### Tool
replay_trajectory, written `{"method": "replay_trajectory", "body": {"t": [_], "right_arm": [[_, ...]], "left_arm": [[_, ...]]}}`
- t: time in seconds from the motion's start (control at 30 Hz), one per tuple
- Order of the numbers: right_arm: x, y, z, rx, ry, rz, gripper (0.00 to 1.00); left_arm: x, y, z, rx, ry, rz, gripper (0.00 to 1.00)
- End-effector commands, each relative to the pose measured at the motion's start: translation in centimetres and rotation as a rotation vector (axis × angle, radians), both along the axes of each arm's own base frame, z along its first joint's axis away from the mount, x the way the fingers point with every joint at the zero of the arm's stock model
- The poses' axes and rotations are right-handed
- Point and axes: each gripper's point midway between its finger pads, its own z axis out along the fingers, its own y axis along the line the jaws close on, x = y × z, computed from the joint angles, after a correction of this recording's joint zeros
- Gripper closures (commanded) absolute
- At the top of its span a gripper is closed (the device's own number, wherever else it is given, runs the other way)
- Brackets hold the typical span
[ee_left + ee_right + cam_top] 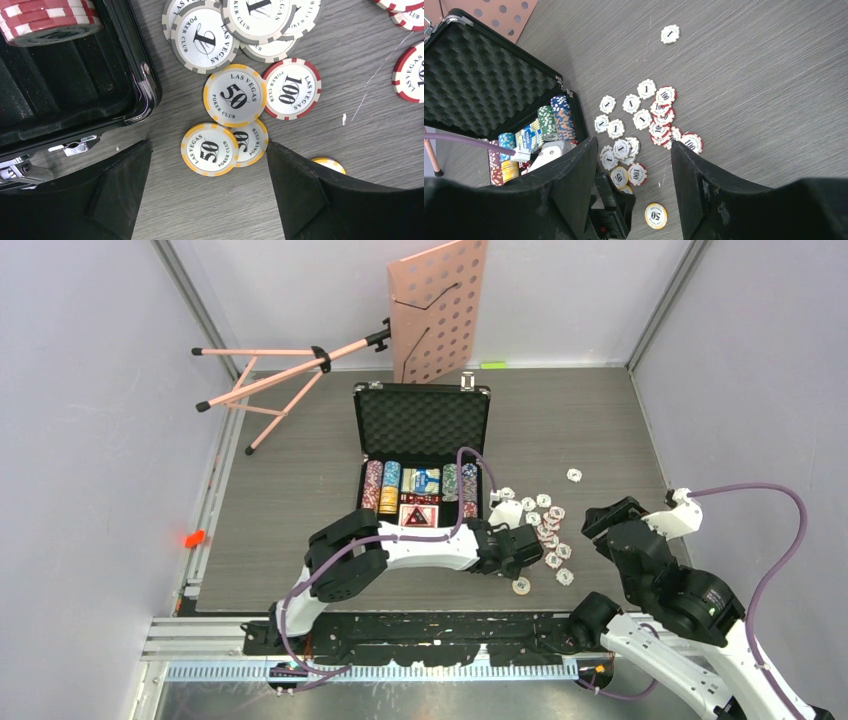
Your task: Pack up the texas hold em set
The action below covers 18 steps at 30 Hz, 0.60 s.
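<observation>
A: Black case (pixel 421 420), top view: open at centre, chip stacks (pixel 385 485) racked inside; loose chips (pixel 548 530) scattered just right of it.
B: Left wrist?
A: My left gripper (pixel 207 146) spread wide over two overlapping orange 50 chips (pixel 214 154). Closing, I might lift both, or nudge the case corner beside it.
B: Right wrist?
A: My right gripper (pixel 633 144) parted, empty, above the scatter.

Black case (pixel 131 50), black egg-crate foam (pixel 479 80); orange-striped 50 chips (pixel 209 149), red-striped 100 chip (pixel 291 90), grey-striped 1 chips (pixel 202 40); pink perforated music stand (pixel 440 310); grey wood-grain bench (pixel 290 500).
</observation>
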Motion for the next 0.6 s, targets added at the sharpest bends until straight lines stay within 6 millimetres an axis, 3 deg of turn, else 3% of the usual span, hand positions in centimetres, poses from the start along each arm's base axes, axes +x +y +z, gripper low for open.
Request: {"method": "replay_trajectory", "body": {"t": [0.0,0.43,0.57], "right_arm": [[0.5,0.3,1.1,0.017,-0.041,0.007,0.39],[0.2,0.4,1.0,0.034,-0.049,0.022,0.4],[0.3,0.6,0.8,0.033,-0.04,0.027,0.4]], "left_arm": [[0.0,0.1,-1.5,0.03,0.033,0.03,0.13],[-0.5,0.0,-1.4,0.009,0.07,0.017,0.6],[-0.5,0.9,-0.7,0.009,0.052,0.014,0.62]]}}
